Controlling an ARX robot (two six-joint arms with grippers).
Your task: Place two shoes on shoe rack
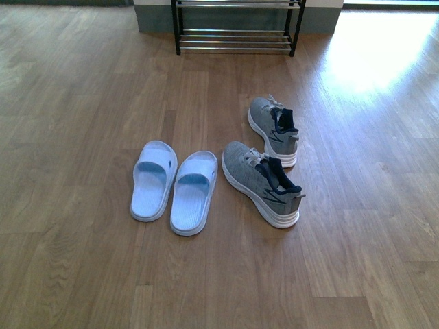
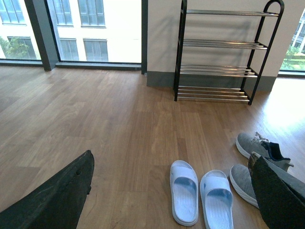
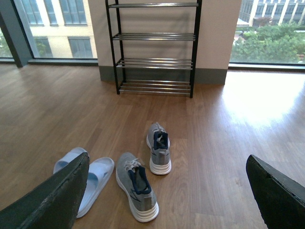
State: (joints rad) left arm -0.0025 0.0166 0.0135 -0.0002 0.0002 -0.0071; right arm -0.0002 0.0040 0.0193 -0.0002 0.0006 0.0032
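Note:
Two grey sneakers with white soles stand on the wood floor, the nearer shoe a little in front of the farther shoe. The shoe rack stands against the far wall, black-framed with chrome rod shelves that hold nothing. My left gripper is open, held high above the floor, one finger partly covering the nearer shoe in its view. My right gripper is open too, well above and in front of both sneakers. Neither arm shows in the front view.
A pair of pale blue slides lies just left of the sneakers. Large windows run along the far wall left of the rack, and a bright sun patch falls on the floor at the right.

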